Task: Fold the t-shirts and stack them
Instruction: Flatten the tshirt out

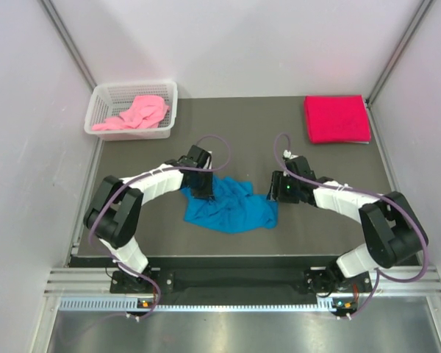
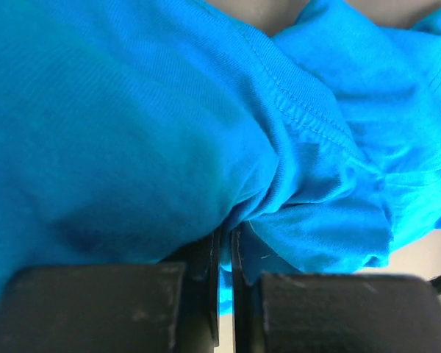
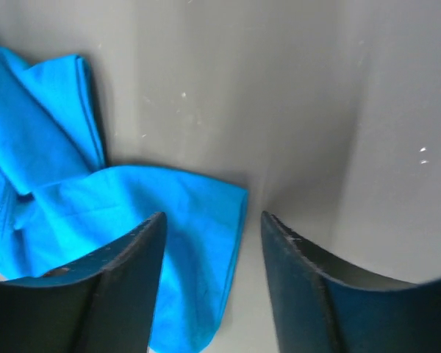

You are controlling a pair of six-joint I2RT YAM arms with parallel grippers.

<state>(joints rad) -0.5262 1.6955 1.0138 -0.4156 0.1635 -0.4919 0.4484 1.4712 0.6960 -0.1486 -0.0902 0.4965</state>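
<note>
The dark counter carries everything. The blue t-shirt lies crumpled at its middle, somewhat toward the near edge, bunched in loose folds and not yet spread flat. The red t-shirt sits folded square in the far right corner. In the far left corner a white mesh basket holds the pink t-shirt, loosely heaped.

The left fingers are pressed together on a gathered ridge of blue cloth at the shirt's far left side. The right fingers are spread wide, low over the counter at the shirt's right edge, with one flat corner of cloth lying under the gap.

The main risk is on the left. That pinch seems to take a wad rather than a single hem, so a pull could drag the shirt as a lump instead of opening it. The right pair could close beside the thin corner and catch nothing, or nip only one layer and let it slip.
</note>
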